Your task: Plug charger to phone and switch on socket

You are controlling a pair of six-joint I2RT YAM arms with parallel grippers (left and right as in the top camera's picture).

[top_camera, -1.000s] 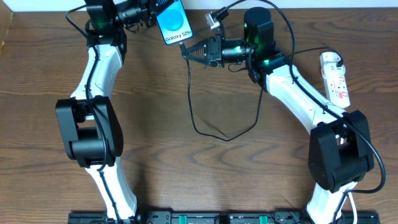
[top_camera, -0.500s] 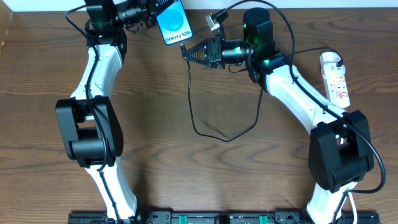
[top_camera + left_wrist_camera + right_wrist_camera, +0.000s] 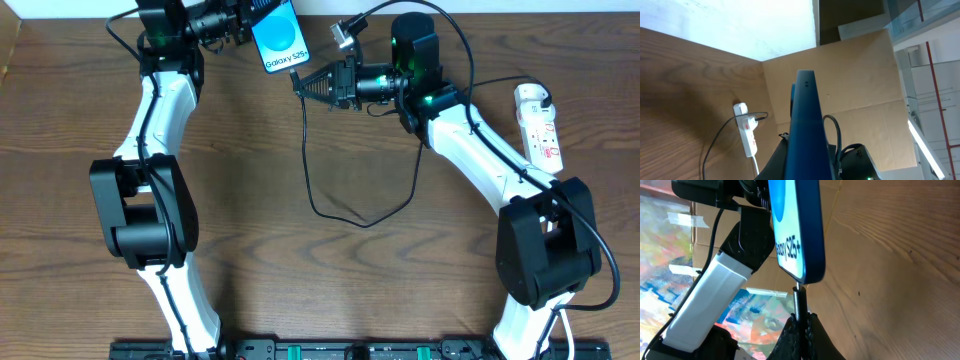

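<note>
My left gripper [image 3: 248, 22] is shut on the phone [image 3: 279, 36], a slim blue-lit smartphone reading "Galaxy S25+", held up above the table's far edge. In the left wrist view the phone [image 3: 807, 130] shows edge-on between the jaws. My right gripper [image 3: 300, 83] is shut on the charger's black plug [image 3: 799, 300], which meets the phone's bottom edge [image 3: 805, 277]. The black cable [image 3: 345, 215] hangs in a loop over the table. The white socket strip [image 3: 539, 125] lies at the right, also in the left wrist view [image 3: 746, 128].
The white adapter [image 3: 533, 97] sits in the strip's far end. Cardboard panels [image 3: 860, 80] stand at the table's left and right sides. The strip's white cord [image 3: 756, 167] trails toward the front. Both arms' bases stand at the table's near edge.
</note>
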